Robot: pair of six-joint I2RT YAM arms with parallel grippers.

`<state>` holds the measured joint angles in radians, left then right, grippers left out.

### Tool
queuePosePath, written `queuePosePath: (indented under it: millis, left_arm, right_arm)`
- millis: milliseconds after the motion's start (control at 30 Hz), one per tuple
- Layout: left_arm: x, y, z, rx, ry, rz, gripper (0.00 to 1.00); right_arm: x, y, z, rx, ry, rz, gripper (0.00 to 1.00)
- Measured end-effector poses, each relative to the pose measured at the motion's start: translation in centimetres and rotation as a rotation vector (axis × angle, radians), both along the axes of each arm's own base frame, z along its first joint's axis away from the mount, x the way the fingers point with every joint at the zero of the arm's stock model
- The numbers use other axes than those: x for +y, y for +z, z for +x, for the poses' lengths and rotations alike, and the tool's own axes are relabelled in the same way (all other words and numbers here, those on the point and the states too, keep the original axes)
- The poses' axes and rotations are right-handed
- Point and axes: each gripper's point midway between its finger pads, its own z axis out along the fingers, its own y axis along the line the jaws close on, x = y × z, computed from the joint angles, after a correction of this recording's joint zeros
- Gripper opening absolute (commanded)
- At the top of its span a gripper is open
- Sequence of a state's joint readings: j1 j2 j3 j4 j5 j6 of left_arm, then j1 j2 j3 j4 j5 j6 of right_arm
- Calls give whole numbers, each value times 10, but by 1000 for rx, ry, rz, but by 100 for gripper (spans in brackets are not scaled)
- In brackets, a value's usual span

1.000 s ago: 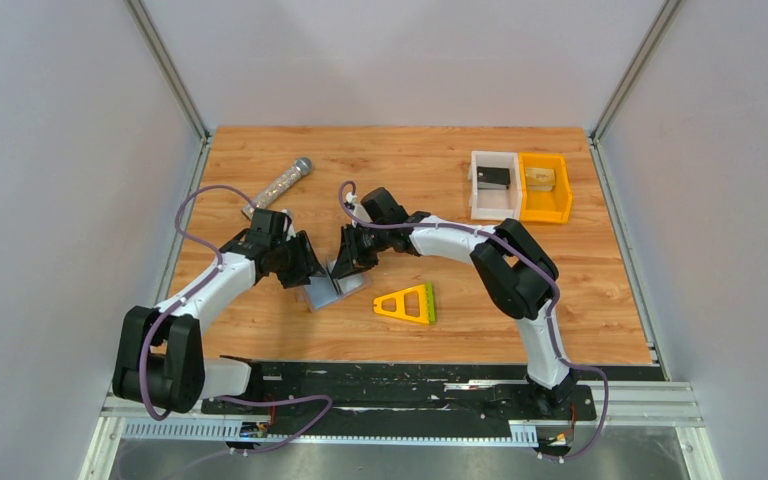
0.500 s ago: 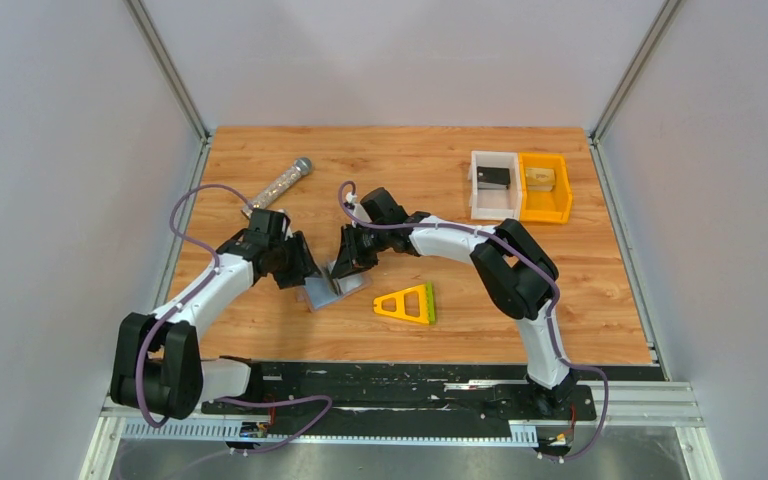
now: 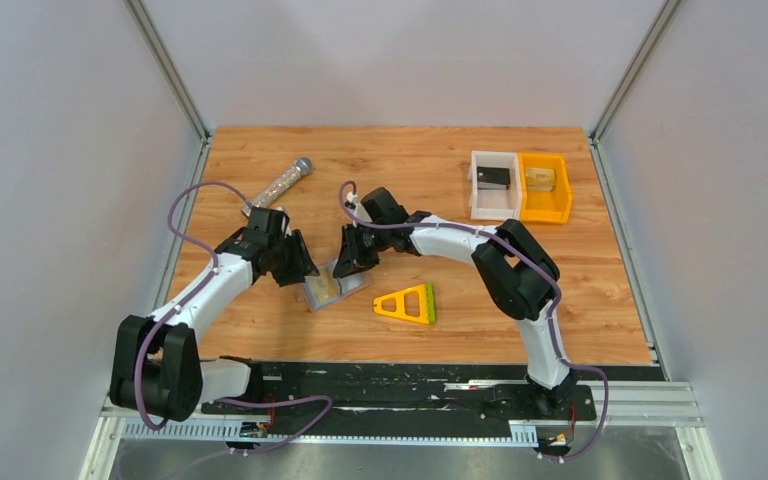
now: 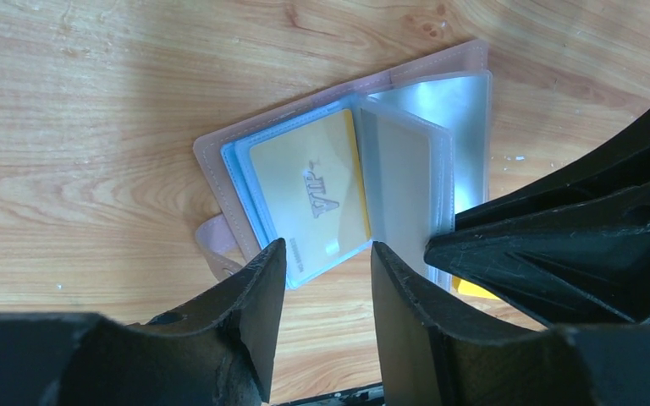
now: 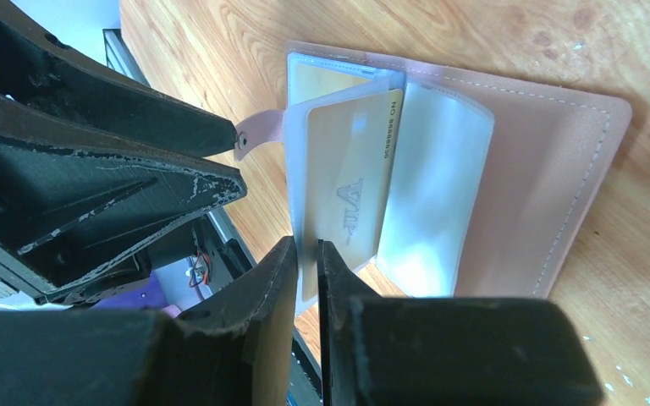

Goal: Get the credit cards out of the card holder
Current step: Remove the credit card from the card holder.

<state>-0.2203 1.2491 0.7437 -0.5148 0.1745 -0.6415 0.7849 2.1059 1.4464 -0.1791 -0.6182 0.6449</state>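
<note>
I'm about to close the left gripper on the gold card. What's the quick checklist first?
1. Pink two-panel card holder open on wooden table: ok.
2. Right gripper shut on clear plastic sleeve edge: ok.
3. Left gripper open, facing gold rectangular card: ok.
4. Card out of its sleeve: not ok.
5. Grippers clear of each other: cannot tell.
6. Yellow-and-green triangular frame apart from holder: ok.

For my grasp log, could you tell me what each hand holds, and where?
The right hand pinches a clear sleeve of the card holder by its free edge; the left hand is open, holding nothing.
</note>
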Motion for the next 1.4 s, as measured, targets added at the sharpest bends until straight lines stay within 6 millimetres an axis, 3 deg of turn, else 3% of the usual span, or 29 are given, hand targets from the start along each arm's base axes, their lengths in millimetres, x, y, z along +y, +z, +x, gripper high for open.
queuePosePath:
  millis: [267,433,667,833,1000,1167,1400]
  left_arm:
    - [-4,-9,2,29,-11,-14,46]
    - [-5,-14,2,40,-13,-14,46]
    - [-2,-19,1,55,-6,2,40]
    - [4,-28,2,90,16,8,35]
    - [10,-34,2,112,38,8,29]
    - [13,-35,3,115,47,14,22]
    - [16,-46,-2,152,50,33,19]
  right_arm:
    - [-11,-7,11,-22,-44,-50,20]
    - [-29,-16,15,-25,-101,-141,24]
    - [-46,8,23,-83,-164,-204,24]
    - [-37,28,28,-122,-158,-170,24]
    - [-20,33,18,-124,-112,-134,23]
    - [-3,12,8,-90,-58,-114,21]
    - [3,-17,1,-28,-28,-117,20]
